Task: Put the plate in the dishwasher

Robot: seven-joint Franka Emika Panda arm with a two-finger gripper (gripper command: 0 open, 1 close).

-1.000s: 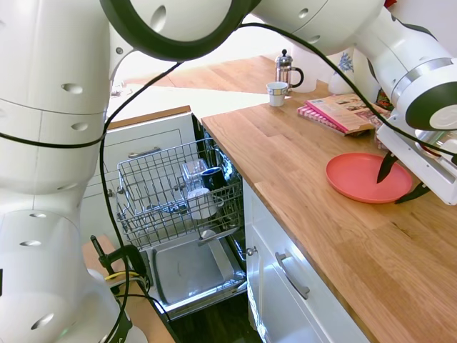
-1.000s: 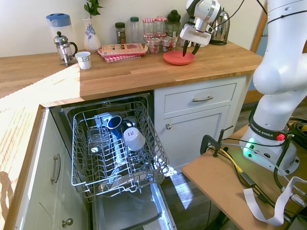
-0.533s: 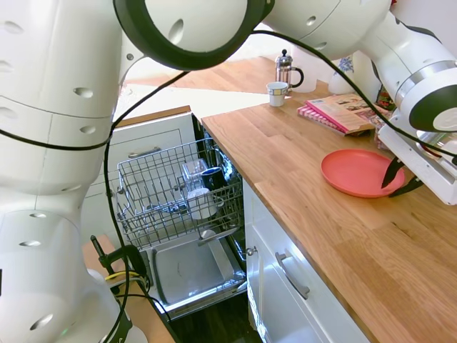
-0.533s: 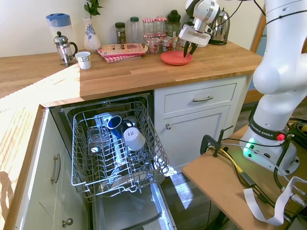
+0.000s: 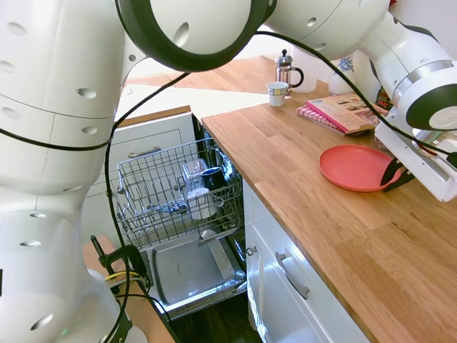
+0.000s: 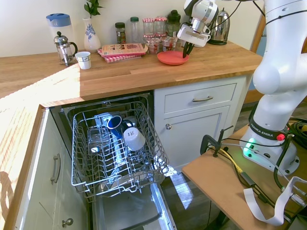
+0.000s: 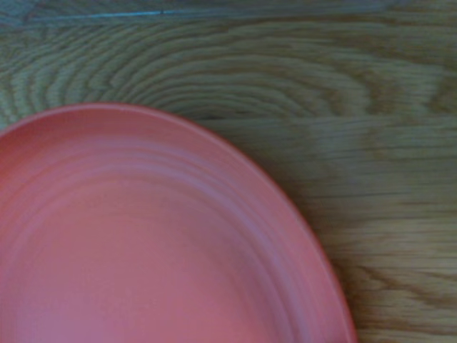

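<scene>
"FRANKA EMIKA" runs in small white letters on the black band around the arm's base; no other print is legible.

Sunlit oak worktop over white cabinets, cream wall behind.

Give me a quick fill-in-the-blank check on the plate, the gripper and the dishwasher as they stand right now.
1. The plate lies on the wooden ____.
2. The gripper is at the plate's ____, not over its middle.
3. The dishwasher rack is pulled ____ with cups already in it.
4. The plate's colour is coral-____.

Missing words: countertop; rim; out; pink
</scene>
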